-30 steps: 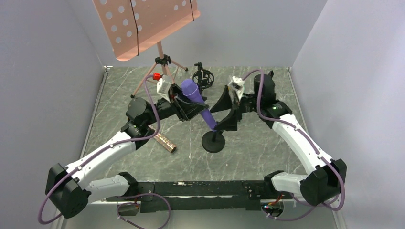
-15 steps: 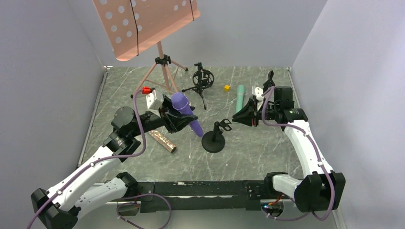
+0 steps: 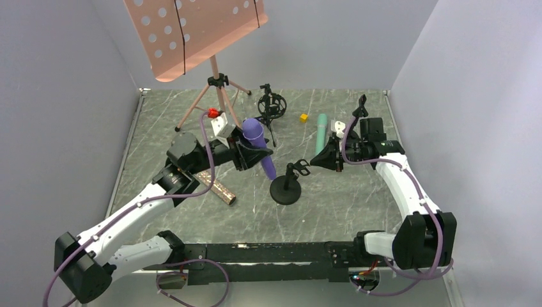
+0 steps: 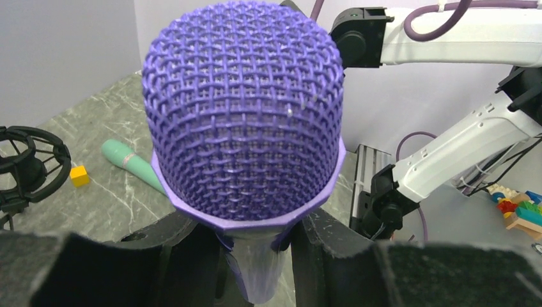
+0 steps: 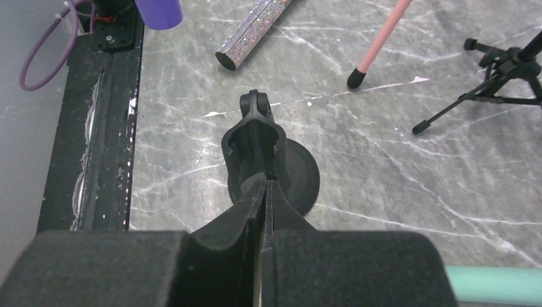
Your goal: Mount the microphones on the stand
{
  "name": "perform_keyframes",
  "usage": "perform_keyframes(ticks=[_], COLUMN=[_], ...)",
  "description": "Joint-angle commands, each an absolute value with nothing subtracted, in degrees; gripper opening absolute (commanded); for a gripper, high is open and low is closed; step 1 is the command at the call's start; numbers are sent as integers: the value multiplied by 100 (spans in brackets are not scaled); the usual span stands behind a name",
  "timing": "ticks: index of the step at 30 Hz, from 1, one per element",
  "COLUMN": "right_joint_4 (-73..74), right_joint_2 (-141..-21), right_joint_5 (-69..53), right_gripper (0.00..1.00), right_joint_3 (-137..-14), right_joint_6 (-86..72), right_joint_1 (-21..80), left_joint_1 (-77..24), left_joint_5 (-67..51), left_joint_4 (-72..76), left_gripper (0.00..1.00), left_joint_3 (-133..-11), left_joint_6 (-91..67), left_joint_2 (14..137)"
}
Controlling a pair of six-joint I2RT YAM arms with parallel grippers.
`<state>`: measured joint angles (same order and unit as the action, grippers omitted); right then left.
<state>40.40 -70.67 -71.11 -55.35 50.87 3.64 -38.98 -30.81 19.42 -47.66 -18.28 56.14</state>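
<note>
Left gripper [image 3: 250,153] clamps the purple microphone [image 3: 253,132] just under its mesh head. Since half a second ago it has shifted toward the desk stand [image 3: 286,190], mic more upright, handle tip near the clip [image 3: 298,168] but not touching. Right gripper [image 5: 264,187], fingers pressed together on nothing, has barely moved, with the clip just ahead of its tips. The mint-green microphone [image 3: 320,132] lies behind it, and the glittery bronze microphone [image 3: 218,189] lies front-left of the left gripper, partly under that forearm.
</note>
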Motion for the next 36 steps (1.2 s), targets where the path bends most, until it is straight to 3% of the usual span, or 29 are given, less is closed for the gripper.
perform_keyframes(ticks=[1,9,24,36], right_joint_4=[4323,4310,4341,4474], right_joint_2=[-7274,-7406,-7393,-7434], right_joint_5=[-7255,-7156,-7094,-7130], right_gripper=[6,7,34,38], right_joint_3=[-5633,-5591,-5563,-5600], right_joint_6=[5601,5662,5730,5822], right_joint_1=[492,711,757,761], left_joint_1=[-3893,-3887,-4152,-4227], left_joint_5=[-3226,-3451,-3595,-3352], left_joint_4=[2680,3257,4308,4547], left_gripper=[0,0,0,0], left_joint_3=[-5271,-5762,-6222,-6043], left_joint_6=[-1866,-2172,-2768,-2717], left_joint_2=[5968,6765,8082,8495])
